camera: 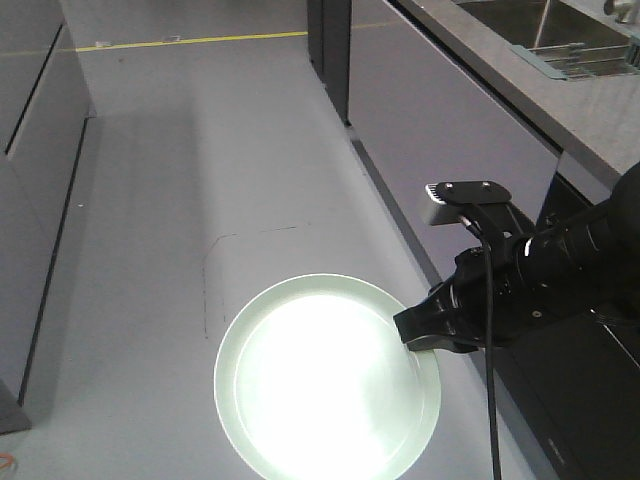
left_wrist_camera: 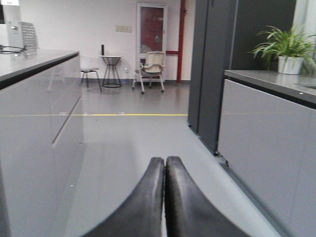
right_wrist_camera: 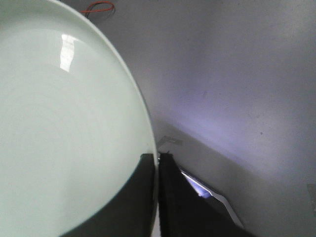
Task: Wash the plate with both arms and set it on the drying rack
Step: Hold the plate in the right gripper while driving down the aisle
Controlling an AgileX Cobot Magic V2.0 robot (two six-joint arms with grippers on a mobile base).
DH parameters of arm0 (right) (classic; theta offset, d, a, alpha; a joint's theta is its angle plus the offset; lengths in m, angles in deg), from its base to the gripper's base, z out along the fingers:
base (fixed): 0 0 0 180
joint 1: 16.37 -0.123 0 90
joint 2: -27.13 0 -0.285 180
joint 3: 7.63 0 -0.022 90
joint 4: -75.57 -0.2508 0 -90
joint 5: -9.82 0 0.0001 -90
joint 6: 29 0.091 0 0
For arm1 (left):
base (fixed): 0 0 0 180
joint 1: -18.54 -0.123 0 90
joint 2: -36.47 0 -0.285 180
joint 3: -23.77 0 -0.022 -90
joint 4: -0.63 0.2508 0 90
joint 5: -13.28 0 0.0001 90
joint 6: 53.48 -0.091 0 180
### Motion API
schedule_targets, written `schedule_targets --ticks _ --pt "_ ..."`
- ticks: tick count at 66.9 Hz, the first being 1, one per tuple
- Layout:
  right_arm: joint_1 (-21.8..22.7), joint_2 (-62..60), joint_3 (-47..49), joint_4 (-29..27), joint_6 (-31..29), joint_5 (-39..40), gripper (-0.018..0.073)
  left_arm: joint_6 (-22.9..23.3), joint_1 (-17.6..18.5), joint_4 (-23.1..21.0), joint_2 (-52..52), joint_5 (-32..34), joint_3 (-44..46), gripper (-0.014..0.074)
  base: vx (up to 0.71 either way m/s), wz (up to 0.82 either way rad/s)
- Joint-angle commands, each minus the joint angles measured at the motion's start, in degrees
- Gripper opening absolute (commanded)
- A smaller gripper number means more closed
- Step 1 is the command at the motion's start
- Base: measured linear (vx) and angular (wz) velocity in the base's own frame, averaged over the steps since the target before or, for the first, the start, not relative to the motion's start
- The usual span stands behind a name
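Note:
The pale mint-green plate (camera: 325,378) hangs steeply tilted above the grey floor, held by its right rim. My right gripper (camera: 415,335) is shut on that rim; in the right wrist view one finger lies over the plate (right_wrist_camera: 69,123) and the other under its edge, at my right gripper (right_wrist_camera: 157,160). My left gripper (left_wrist_camera: 165,163) is shut with nothing between its fingers, pointing down the aisle. The drying rack (camera: 590,55) lies at the sink on the counter at the upper right.
A grey counter (camera: 520,75) with a steel sink (camera: 530,25) runs along the right, over grey cabinet fronts (camera: 440,130). Cabinets (camera: 30,180) line the left. A potted plant (left_wrist_camera: 286,49) stands on the right counter. A yellow floor line (camera: 190,42) crosses the aisle.

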Motion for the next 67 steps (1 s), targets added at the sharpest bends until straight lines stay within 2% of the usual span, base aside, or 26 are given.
schedule_targets --ticks 1,32,67 --pt "0.07 -1.86 1.49 -1.94 -0.19 1.21 -0.0001 -0.07 0.16 -0.06 -0.81 4.32 1.57 -0.0006 -0.01 0.31" --pt "0.07 -1.86 1.49 -1.94 -0.19 1.21 -0.0001 -0.07 0.16 -0.06 -0.81 4.32 1.57 -0.0006 0.0 0.27" --pt "0.07 -1.86 1.49 -1.94 -0.19 1.32 -0.0001 -0.07 0.16 -0.06 -0.81 4.32 1.57 -0.0006 0.06 0.13"
